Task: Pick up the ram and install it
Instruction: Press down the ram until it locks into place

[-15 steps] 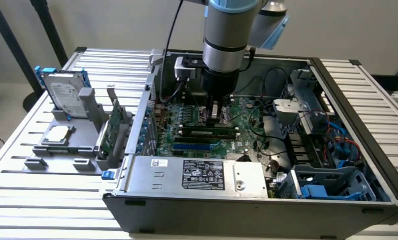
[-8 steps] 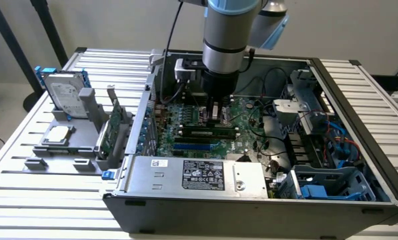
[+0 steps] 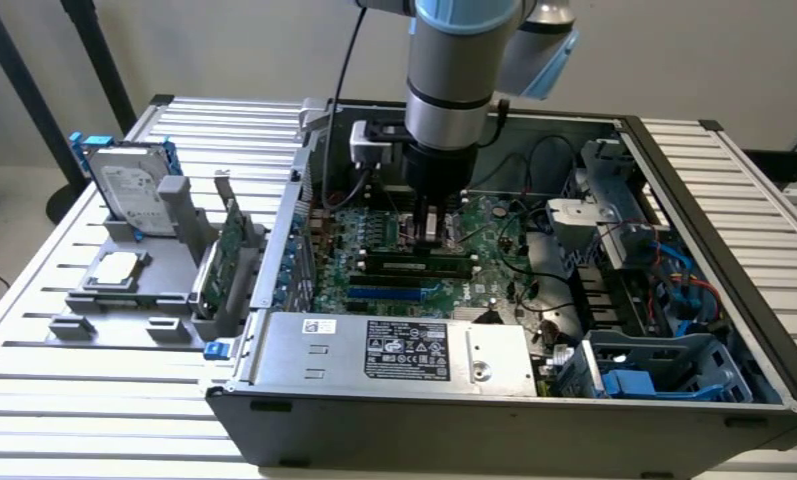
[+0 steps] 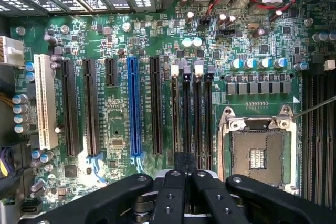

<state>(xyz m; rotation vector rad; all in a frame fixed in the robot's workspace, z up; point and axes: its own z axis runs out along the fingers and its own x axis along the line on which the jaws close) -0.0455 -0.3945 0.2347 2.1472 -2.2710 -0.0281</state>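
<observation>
**Fingers clenched over the ram in its slot**

Nearest, along the front edge of the open case (image 3: pixel 305 420): a silver power supply (image 3: pixel 405 350) with a black label. To its right, a blue-grey drive cage (image 3: pixel 658 375).

Just behind the supply, on the green board (image 3: pixel 358 225): a blue slot (image 3: pixel 391 293) running left to right. Next beyond it, the ram (image 3: pixel 418 266), standing on edge in a black slot, with a row of dark chips facing the near side.

Directly above and just behind the ram: the gripper (image 3: pixel 432 238), pointing straight down, fingers pressed together with nothing between them. Cannot tell whether the tips touch the ram's top edge.

From the wrist: the clenched gripper (image 4: pixel 185 169) over a bank of black slots, with the blue slot (image 4: pixel 134 108) to one side and the open processor socket (image 4: pixel 260 153) to the other.

Left of the case, on the slatted table (image 3: pixel 51 400): a grey rack (image 3: pixel 118 305) with a green card (image 3: pixel 225 265) upright, a processor (image 3: pixel 115 268) lying flat, and farther back a hard drive (image 3: pixel 131 190) standing up.

Farthest: the arm (image 3: pixel 458 70) coming down from above.
</observation>
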